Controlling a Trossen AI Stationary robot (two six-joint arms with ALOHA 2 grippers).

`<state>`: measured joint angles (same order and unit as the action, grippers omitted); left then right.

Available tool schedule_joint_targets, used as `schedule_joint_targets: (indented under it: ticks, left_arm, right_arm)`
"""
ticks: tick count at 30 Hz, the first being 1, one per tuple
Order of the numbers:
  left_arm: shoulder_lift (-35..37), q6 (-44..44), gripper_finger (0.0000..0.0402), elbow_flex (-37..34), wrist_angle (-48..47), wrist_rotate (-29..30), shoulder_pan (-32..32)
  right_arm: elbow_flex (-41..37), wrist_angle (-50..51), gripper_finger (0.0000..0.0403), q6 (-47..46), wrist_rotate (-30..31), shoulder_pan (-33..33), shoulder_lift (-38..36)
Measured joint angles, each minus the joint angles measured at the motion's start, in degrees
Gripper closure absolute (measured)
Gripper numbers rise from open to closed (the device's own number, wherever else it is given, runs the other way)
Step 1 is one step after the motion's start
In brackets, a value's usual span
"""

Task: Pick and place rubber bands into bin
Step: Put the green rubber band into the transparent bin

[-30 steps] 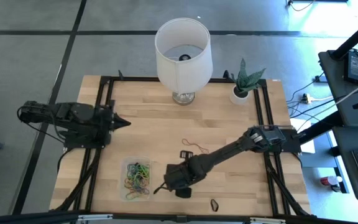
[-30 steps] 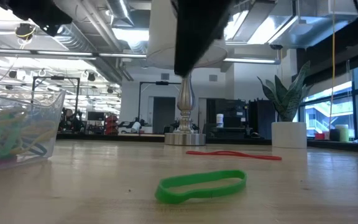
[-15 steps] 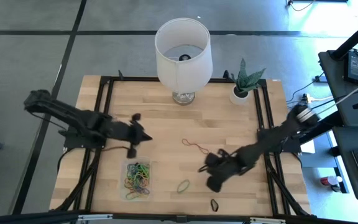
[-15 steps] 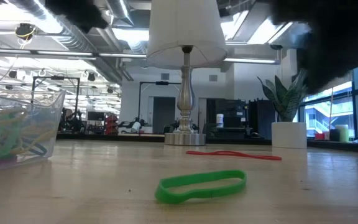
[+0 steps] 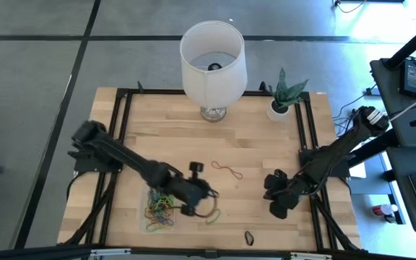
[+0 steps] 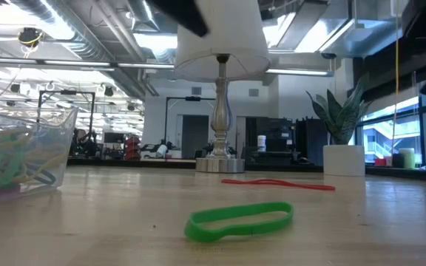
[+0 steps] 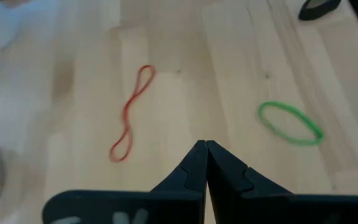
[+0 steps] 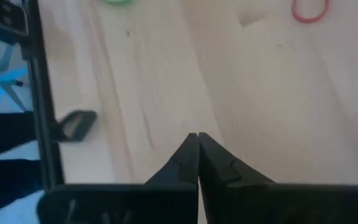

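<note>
Left pincer [image 7: 204,147] (closed) above green band [image 7: 289,123].

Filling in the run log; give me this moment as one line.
left gripper: jaws shut, empty, above green band | right gripper: jaws shut, empty | bin: holds bands | red band: on table

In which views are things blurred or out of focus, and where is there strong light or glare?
Low view: the green rubber band lies sharp, while a dark arm part at the top edge is smeared. Left wrist view: the red rubber band and the wood look soft. Right wrist view: the whole table is soft. High view: the floor at the top right corner is washed out by bright light.
</note>
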<state>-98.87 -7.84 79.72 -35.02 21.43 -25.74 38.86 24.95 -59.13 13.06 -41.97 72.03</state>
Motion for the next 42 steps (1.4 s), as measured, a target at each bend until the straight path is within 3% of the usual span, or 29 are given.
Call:
schedule_joint_targets:
  ticks: [9,15,20,35,38,42]
  left_arm:
    - [-16.48,-9.50,0.0343,17.14,-7.44,-1.74,-0.17]
    - [-22.92,-15.11,0.0293,19.20,-7.32,-5.82,0.24]
    - [-26.86,-15.98,0.0277,19.24,-6.28,-7.55,-0.05]
    - [-32.65,-14.42,0.0284,19.63,-1.84,-8.12,-1.70]
    - [-32.84,-15.62,0.0313,19.63,-1.91,-8.62,-1.70]
    - [-32.78,-19.10,0.0381,19.54,-2.21,-7.78,-1.66]
  right_arm:
    - [-3.67,0.31,0.0400,6.11,-0.10,-0.42,-3.10]
    - [-3.68,-0.39,0.0399,8.77,-0.51,-0.62,-3.33]
    - [-3.68,-0.77,0.0398,10.06,-0.52,-0.66,-3.33]
    - [-3.66,-1.25,0.0397,10.46,-0.53,-1.02,-3.30]
    - [-3.66,-1.41,0.0397,10.61,-0.61,-1.32,-3.30]
    - [-3.66,-1.40,0.0397,10.97,-0.59,-1.61,-3.30]
